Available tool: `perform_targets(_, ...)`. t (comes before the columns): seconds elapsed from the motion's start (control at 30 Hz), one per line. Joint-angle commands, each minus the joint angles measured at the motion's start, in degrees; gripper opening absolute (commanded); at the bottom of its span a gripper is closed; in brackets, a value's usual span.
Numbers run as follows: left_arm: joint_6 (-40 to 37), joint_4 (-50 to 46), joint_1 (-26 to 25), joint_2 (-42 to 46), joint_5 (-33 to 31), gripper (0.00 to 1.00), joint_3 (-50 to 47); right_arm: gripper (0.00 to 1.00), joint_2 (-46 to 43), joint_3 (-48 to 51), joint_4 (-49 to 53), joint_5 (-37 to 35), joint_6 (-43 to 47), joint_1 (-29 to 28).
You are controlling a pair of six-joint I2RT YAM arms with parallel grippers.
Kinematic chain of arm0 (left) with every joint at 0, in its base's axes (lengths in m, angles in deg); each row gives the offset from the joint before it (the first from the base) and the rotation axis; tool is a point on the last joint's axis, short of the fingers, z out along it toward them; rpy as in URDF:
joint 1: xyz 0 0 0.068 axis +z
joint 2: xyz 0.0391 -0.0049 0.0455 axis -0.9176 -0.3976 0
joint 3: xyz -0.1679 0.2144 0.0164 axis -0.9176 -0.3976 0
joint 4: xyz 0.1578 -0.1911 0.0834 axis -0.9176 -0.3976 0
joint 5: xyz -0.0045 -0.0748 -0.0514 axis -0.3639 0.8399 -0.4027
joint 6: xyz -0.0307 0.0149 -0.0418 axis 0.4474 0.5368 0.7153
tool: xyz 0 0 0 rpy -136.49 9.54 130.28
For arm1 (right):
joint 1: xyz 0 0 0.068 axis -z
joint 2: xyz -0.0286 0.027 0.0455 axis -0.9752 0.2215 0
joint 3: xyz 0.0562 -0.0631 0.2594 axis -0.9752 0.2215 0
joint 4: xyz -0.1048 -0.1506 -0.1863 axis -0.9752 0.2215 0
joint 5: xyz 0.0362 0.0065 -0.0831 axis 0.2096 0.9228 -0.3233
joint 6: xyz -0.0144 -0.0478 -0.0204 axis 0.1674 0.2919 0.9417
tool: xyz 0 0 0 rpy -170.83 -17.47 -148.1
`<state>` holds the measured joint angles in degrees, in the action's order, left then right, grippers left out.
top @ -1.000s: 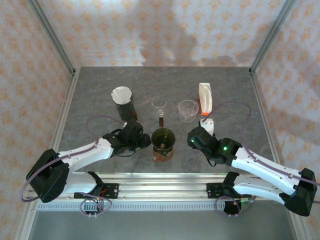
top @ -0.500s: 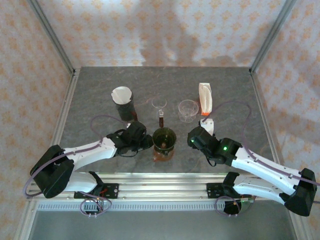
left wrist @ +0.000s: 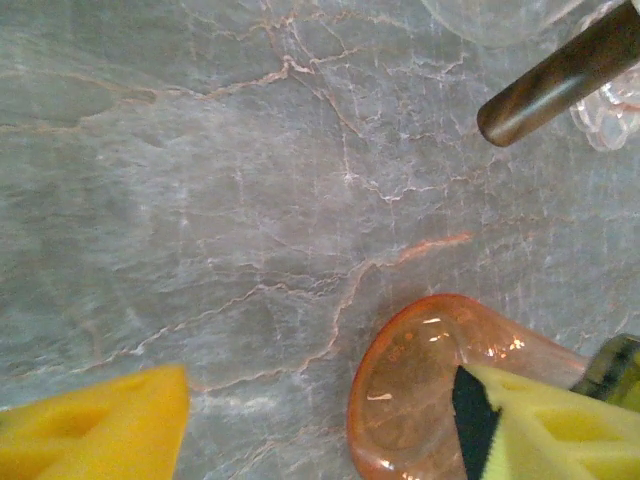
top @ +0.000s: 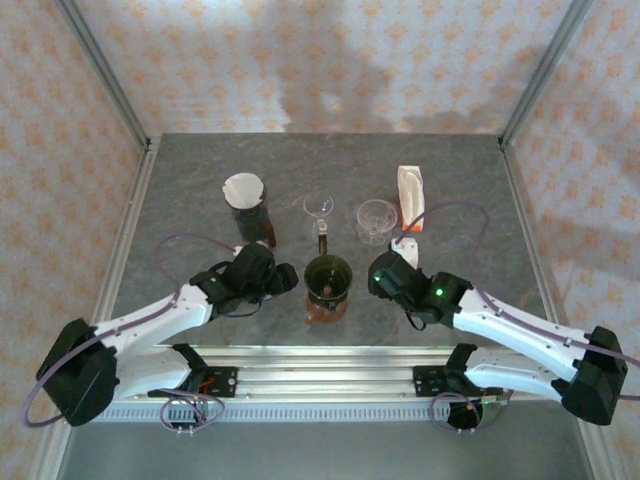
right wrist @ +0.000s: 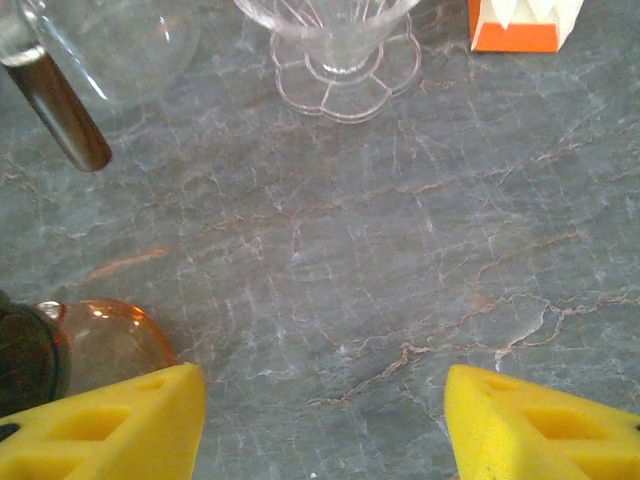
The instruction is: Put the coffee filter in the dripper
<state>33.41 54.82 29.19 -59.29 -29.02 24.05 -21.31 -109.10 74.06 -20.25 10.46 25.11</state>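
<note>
The clear glass dripper (top: 376, 220) (right wrist: 340, 45) stands on its flower-shaped foot at mid-table right. Just right of it is a white stack of coffee filters (top: 410, 196) with an orange base (right wrist: 515, 30). A white paper cone (top: 244, 189) rests on a dark jar at the left. My right gripper (top: 386, 264) (right wrist: 320, 425) is open over bare table, short of the dripper. My left gripper (top: 289, 280) (left wrist: 320, 430) is open too, with its right finger (left wrist: 560, 425) over an amber glass piece (left wrist: 430, 385).
A dark green vessel on an amber base (top: 327, 286) stands between the two grippers. Behind it is a glass carafe with a brown wooden handle (top: 320, 215) (right wrist: 60, 115). The enclosure's metal frame borders the marble table (top: 190, 170).
The left gripper's jaws have opened wide beside the green vessel. The right arm has edged slightly forward and to the left, jaws unchanged.
</note>
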Motion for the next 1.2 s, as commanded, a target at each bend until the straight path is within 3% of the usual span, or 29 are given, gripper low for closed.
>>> perform_targets(0.0,-1.69,-5.89,0.23,5.19,-4.10,0.82,0.04,0.65,0.97,-4.06,-0.41,0.92,2.47,4.62)
perform_targets(0.03,-2.29,-6.70,0.28,6.71,-4.73,0.98,0.37,0.65,1.00,-4.90,-0.39,1.37,3.25,6.39)
perform_targets(0.07,-2.94,-7.91,0.30,8.28,-5.36,1.00,1.05,0.65,0.82,-6.02,-0.60,1.92,4.05,8.41)
perform_targets(0.3,-5.73,-10.18,0.38,15.84,-9.56,1.00,2.12,0.62,8.42,-15.42,-4.51,9.12,7.46,26.59)
perform_targets(0.47,-6.83,-10.77,0.38,16.38,-9.36,1.00,1.90,0.49,21.47,-24.47,-4.54,11.96,11.01,35.10)
perform_targets(0.57,-7.53,-11.27,0.38,15.84,-9.47,1.00,1.75,0.34,30.45,-31.83,-1.64,10.55,14.60,37.35)
perform_targets(0.63,-7.68,-11.16,0.38,15.59,-9.41,1.00,1.53,0.30,35.04,-35.58,-0.77,11.46,16.05,38.52)
perform_targets(0.83,-8.02,-10.31,0.47,14.15,-9.58,1.00,1.03,0.29,45.42,-46.93,3.59,9.29,19.31,39.19)
perform_targets(1.17,-7.70,-8.82,0.56,12.15,-8.75,1.00,0.44,0.29,51.36,-52.87,2.76,10.09,17.12,39.88)
